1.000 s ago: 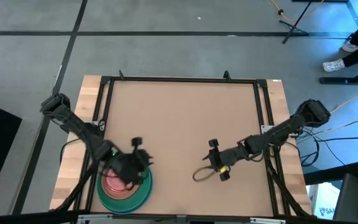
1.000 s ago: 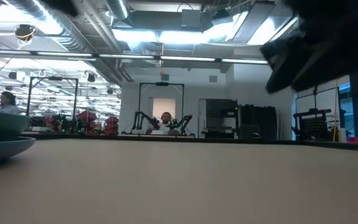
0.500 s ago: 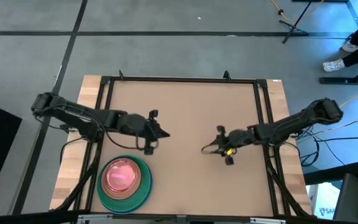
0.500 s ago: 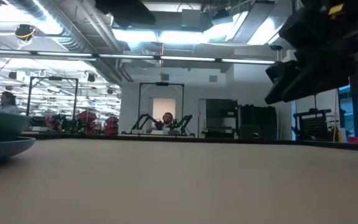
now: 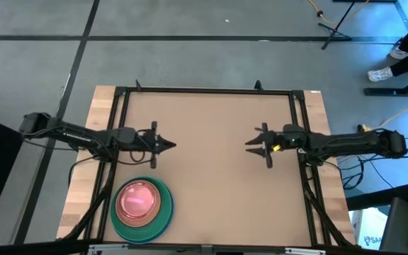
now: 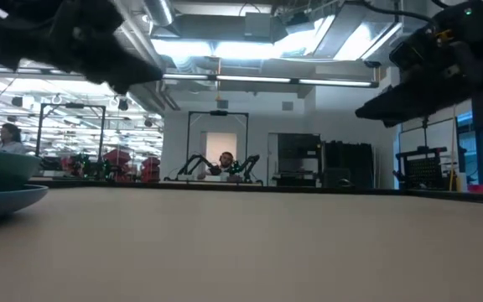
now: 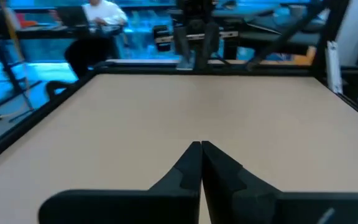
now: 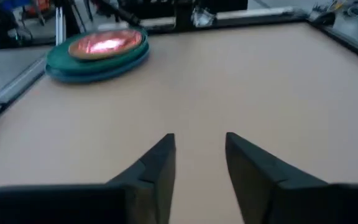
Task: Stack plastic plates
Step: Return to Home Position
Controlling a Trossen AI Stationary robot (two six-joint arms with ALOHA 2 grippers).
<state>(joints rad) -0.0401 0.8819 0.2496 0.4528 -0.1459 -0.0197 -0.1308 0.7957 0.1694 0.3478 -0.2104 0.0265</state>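
The plastic plates stand in one stack (image 5: 142,205) near the table's near left corner: a blue plate at the bottom, a green one on it, and pink ones on top. The right wrist view shows the stack (image 8: 98,53) farther off, and the low view shows it at the left edge (image 6: 2,189). My left gripper (image 5: 170,146) is shut and hovers level on the far side of the stack, pointing right; its tips (image 7: 201,145) meet. My right gripper (image 5: 249,144) is open above the table's right half, pointing left; its fingers (image 8: 199,138) hold nothing.
A dark frame rail (image 5: 204,91) runs around the brown table top (image 5: 204,184). Both arms reach in level from the left and right edges. The room behind holds racks, other robot arms and a person (image 6: 225,159).
My left gripper has left the place above the plate stack and moved toward the far edge, its arm now stretched level. My right gripper has moved from near the table's near middle toward the far edge and up. The stack has stayed where it was.
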